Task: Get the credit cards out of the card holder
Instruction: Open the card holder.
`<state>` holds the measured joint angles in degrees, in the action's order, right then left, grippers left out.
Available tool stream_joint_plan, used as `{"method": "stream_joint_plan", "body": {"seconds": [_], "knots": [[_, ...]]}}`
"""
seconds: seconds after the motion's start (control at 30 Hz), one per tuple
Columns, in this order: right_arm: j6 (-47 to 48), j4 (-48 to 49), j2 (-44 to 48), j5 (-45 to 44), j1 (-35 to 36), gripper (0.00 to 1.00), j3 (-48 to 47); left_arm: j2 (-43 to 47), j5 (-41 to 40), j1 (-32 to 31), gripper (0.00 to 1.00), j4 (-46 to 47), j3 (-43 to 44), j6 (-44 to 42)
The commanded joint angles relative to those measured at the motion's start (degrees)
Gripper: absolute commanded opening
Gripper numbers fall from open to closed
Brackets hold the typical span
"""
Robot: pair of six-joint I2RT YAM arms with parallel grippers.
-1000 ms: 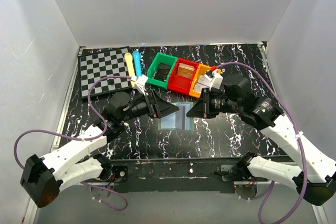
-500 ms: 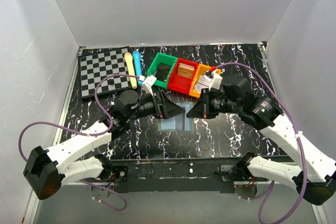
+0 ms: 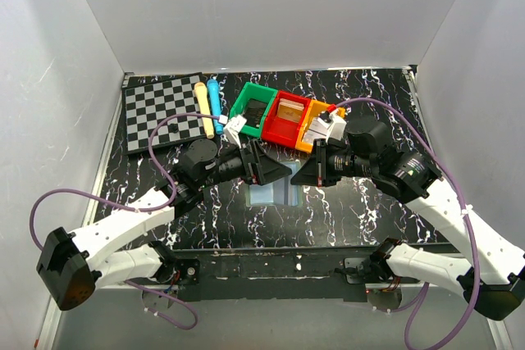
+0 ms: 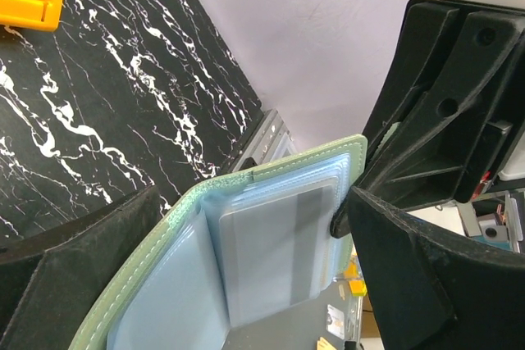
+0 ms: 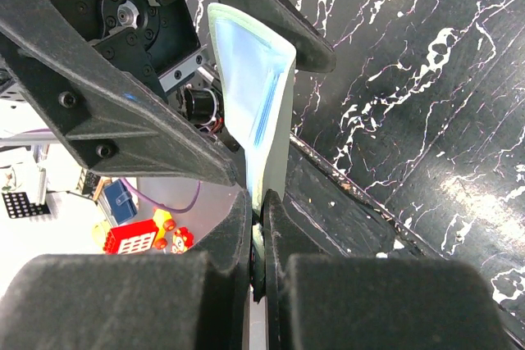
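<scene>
The card holder [image 3: 271,193] is pale blue with green edging and is held up between my two grippers at the table's middle. My right gripper [image 3: 300,176] is shut on one edge of it [image 5: 261,231], and the holder [image 5: 256,104] stands upright above the jaws. In the left wrist view the holder [image 4: 164,284] lies open with clear sleeves. A grey credit card [image 4: 275,256] sits in one sleeve. My left gripper [image 4: 254,284] is open, with a finger on either side of the open holder [image 3: 272,171] and touching nothing.
Green [image 3: 251,108], red [image 3: 283,118] and orange [image 3: 310,125] bins stand in a row behind the grippers; a tan flat thing lies in the red one. A checkerboard [image 3: 162,110], a cream stick [image 3: 203,108] and a blue stick [image 3: 215,97] lie at the back left.
My left arm has moved to the right, bringing its open jaws around the holder. The right gripper has kept its grip and barely moved.
</scene>
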<state>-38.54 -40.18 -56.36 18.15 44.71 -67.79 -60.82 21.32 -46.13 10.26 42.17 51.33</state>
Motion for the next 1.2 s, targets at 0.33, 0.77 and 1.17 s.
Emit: {"method": "stream_joint_plan", "body": {"seconds": [0.33,0.77,1.17], "knots": [[0.84,4.41,2.13,1.27,0.29,0.01,-0.68,-0.97,-3.74,-1.33,0.79,-4.81,2.39,-3.34],[0.14,6.34,2.66,2.94,0.29,0.19,-0.15,1.23,-4.71,-1.33,0.73,-5.08,0.98,-2.99],[-0.22,6.61,2.57,2.95,0.2,0.01,-0.32,2.28,-5.41,-1.33,0.73,-5.43,0.63,-2.55]]}}
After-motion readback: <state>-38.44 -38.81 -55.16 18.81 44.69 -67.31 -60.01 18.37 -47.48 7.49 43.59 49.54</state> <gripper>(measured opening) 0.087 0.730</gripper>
